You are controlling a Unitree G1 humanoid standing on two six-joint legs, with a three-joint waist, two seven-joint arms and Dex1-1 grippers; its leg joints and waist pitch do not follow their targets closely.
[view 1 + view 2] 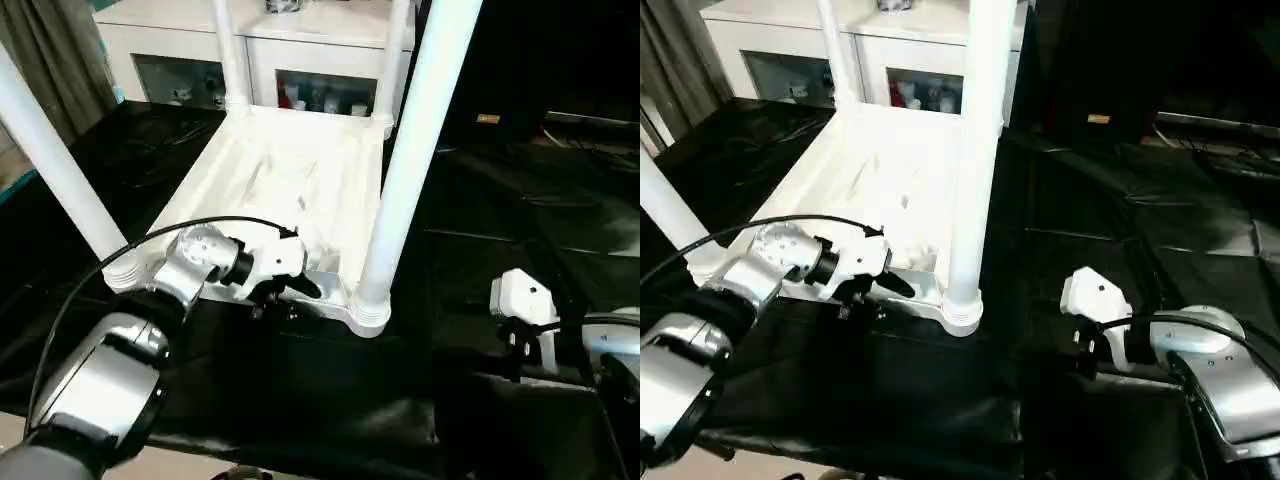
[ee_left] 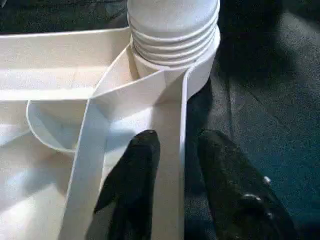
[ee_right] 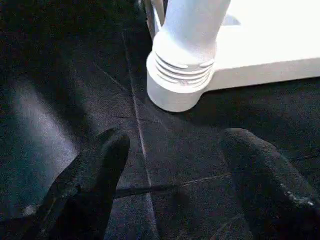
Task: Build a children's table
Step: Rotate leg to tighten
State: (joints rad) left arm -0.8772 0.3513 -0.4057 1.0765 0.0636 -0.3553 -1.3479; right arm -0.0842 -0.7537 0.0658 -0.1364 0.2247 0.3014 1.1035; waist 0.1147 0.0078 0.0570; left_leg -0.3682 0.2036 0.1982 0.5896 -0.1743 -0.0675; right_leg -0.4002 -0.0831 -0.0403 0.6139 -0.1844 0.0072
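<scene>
White plastic is what we are working on: the children's table (image 1: 290,190) lies upside down on the black-draped table (image 1: 500,200), ribbed underside up, with all four legs standing in the corner sockets, the near right leg (image 1: 405,160) tallest in our view. We judge the fitting of legs done and the step in hand to be taking hold of the top so it can be turned over. Our left gripper (image 2: 175,150) is at the near edge of the top, beside that leg's socket (image 2: 172,50); its fingers (image 2: 137,170) straddle the thin rim wall, one inside the frame and one outside, narrowly apart, and we cannot tell whether they already pinch it. Our right gripper (image 3: 172,165) hovers over the black cloth a little short of the same corner, its fingers spread wide and holding nothing. Next we would need a firm pinch on the rim, and a hold for the right gripper before lifting.
</scene>
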